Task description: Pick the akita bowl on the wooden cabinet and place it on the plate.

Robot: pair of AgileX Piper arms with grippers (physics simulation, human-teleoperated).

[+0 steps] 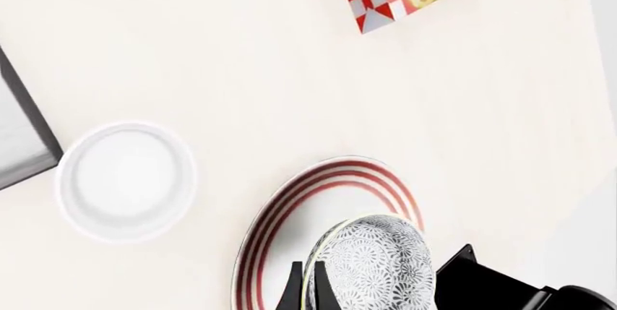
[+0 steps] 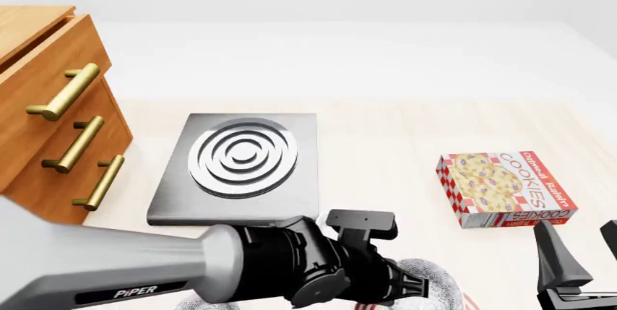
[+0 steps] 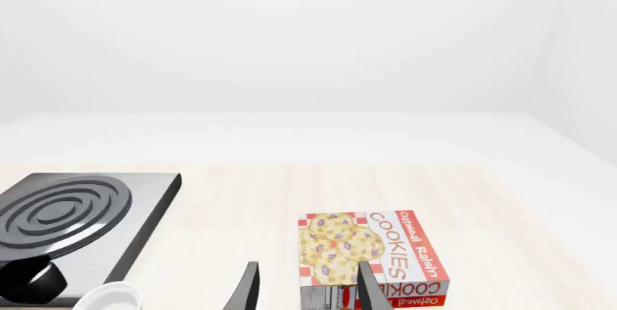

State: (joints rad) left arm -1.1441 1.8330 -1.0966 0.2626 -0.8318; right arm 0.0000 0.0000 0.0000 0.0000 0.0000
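The akita bowl (image 1: 371,267), black-and-white speckled with a pale rim, hangs over the plate (image 1: 289,212), a white plate with red rings. My left gripper (image 1: 305,272) is shut on the bowl's rim, one finger inside and one outside. Whether the bowl touches the plate I cannot tell. In the front view my left arm covers most of the bowl (image 2: 431,270), and only a sliver of the plate (image 2: 470,301) shows. The wooden cabinet (image 2: 48,129) stands at the far left. My right gripper (image 3: 306,292) is open and holds nothing, low at the right (image 2: 581,252).
A small white cup (image 1: 126,180) sits on the table beside the plate. The grey stove plate (image 2: 241,162) with silver rings lies next to the cabinet. A cookies box (image 2: 506,188) lies at the right, just beyond my right gripper's fingers.
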